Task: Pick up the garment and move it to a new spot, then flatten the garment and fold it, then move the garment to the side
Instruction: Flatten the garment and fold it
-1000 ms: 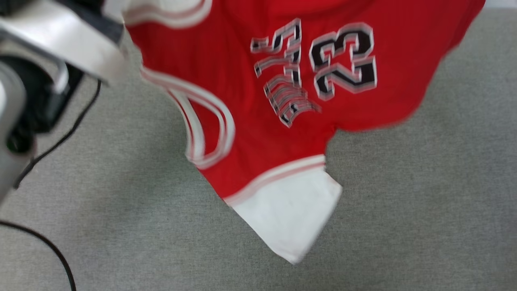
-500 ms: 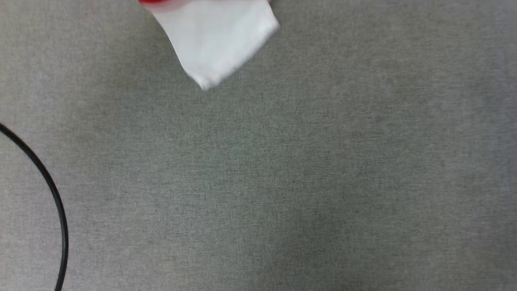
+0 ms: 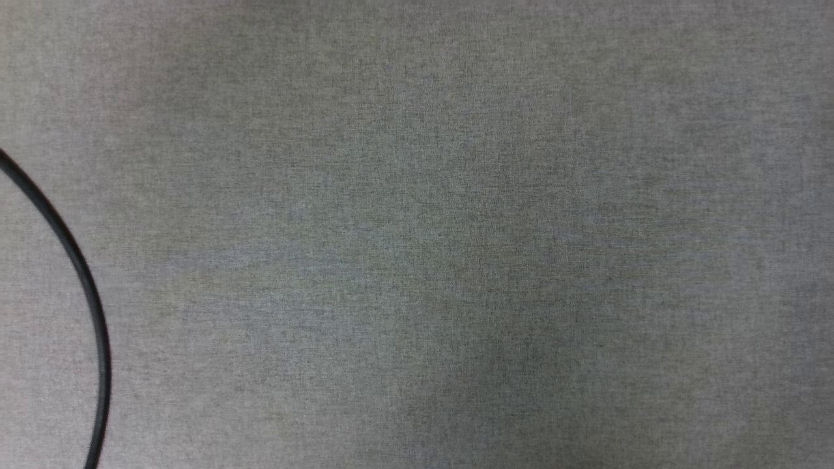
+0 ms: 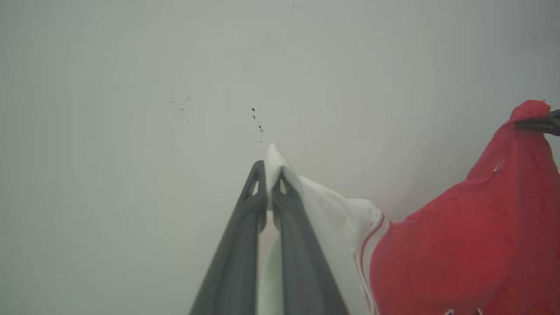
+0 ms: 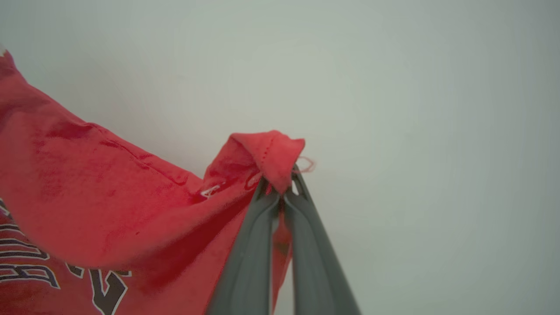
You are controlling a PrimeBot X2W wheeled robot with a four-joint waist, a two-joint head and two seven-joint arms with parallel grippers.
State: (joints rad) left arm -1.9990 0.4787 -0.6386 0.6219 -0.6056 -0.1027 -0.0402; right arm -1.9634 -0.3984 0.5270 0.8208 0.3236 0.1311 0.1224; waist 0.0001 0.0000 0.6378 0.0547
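Garment [image 4: 459, 245]: one, a red jersey with white sleeves, strung between two grippers. In the left wrist view the left gripper [image 4: 269, 175] rises from the bottom centre. Its two fingers are pinched on a white sleeve tip that pokes out just above them, and the red body lies at the lower right. In the right wrist view the right gripper [image 5: 280, 181] is clamped on a stitched red edge at centre frame, and the cloth drapes to the lower left, showing black-and-white lettering. One black cable [image 3: 85, 286] curves along the left edge of the head view over a grey fabric surface [image 3: 456, 228].
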